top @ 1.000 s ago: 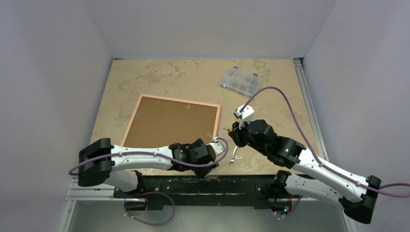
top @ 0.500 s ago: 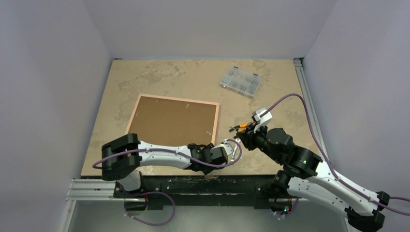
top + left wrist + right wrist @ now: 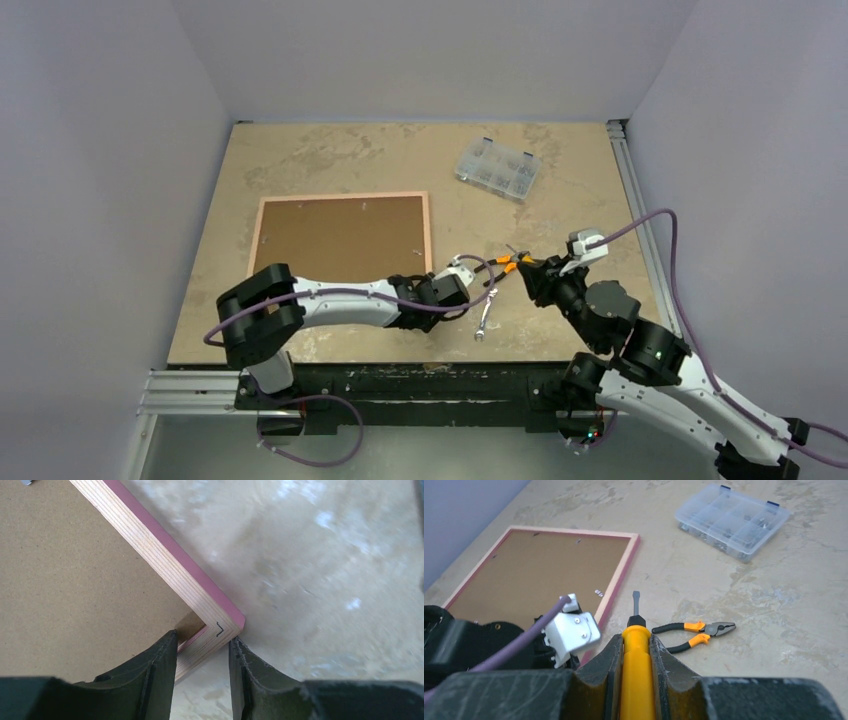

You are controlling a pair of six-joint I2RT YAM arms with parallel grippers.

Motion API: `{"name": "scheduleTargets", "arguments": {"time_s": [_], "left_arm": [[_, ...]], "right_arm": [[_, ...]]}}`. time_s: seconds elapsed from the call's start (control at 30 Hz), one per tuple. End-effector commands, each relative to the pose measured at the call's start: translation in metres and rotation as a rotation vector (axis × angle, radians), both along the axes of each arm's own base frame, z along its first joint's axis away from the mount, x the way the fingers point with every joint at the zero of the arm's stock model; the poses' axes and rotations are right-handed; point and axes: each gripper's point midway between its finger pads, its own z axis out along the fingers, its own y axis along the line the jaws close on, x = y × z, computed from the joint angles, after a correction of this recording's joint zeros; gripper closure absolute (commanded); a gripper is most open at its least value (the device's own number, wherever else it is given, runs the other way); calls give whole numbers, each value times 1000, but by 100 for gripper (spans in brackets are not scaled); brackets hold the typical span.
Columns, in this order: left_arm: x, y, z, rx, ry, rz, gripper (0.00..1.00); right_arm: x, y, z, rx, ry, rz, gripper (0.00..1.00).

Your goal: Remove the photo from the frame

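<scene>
The pink frame (image 3: pixel 430 232) lies face down on the table. The brown backing board (image 3: pixel 340 236) fills it, and the print side of the photo is hidden beneath. My left gripper (image 3: pixel 428 283) is at the frame's near right corner. In the left wrist view its fingers (image 3: pixel 162 672) pinch that corner (image 3: pixel 220 625), one on the board side and one outside; the gripper (image 3: pixel 202 642) is shut on it. My right gripper (image 3: pixel 634 642) is shut on a yellow screwdriver (image 3: pixel 636 675) and hangs above the table right of the frame (image 3: pixel 616 582).
Orange-handled pliers (image 3: pixel 696 630) lie on the table below the screwdriver. A small wrench (image 3: pixel 483 322) lies near the front edge. A clear compartment box (image 3: pixel 497 168) stands at the back right.
My left gripper has swung the frame's near right corner, so the frame turned square to the table and shifted left. My right arm has drawn back to the right with the screwdriver.
</scene>
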Motion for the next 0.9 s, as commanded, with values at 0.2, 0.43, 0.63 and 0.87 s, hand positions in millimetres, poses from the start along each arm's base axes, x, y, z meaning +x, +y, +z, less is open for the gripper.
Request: {"name": "scheduleTargets", "arguments": {"time_s": [0.2,0.43,0.63,0.87], "left_arm": [[75,-12,30,-202,70,358,98],[120,-49,51,-462,211,500,96],[135,-61,77,-629,299,462,67],[118,-14,119,-617,151,342,35]], "right_arm": [[11,-24,0,29,-1,-167,100],[11,-17,-4,2,19,-139,100],[11,-12,-8,-13,31,-123,100],[13,-6,-13,-38,42,-107,100]]}}
